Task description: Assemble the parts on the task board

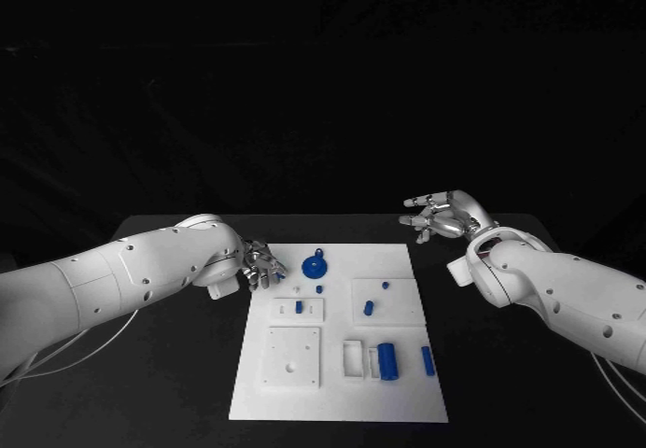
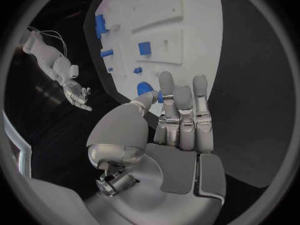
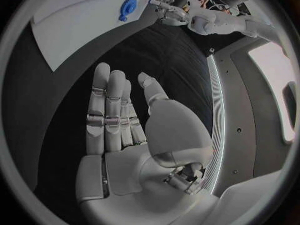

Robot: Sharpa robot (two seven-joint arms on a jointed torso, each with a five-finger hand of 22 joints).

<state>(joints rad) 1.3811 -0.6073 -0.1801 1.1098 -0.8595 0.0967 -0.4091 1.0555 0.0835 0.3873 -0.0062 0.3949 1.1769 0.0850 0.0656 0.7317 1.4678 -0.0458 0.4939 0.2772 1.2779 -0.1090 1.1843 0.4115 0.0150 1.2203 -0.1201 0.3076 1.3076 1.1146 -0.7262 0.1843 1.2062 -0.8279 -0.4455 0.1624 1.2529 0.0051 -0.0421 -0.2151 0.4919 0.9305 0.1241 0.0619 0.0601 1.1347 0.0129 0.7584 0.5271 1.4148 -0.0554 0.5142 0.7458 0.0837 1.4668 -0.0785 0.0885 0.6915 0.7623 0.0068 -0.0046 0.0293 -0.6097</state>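
Board (image 1: 344, 392) lies mid-table, a round blue part (image 1: 314, 269) near its far edge. We see our left hand (image 1: 259, 268) just beside that part, fingers closed on a small blue piece; we should hold it squarely. Our right hand (image 1: 442, 215) hovers well off the board, spread and free. We count one board, roughly seven blue parts, two hands.

One task board (image 1: 404, 392), seven blue parts (image 1: 387, 359), two hands (image 1: 262, 268)

Bare table (image 1: 175, 373) flanks the task board (image 1: 404, 392); upright blue parts (image 1: 386, 359) crowd its near right.
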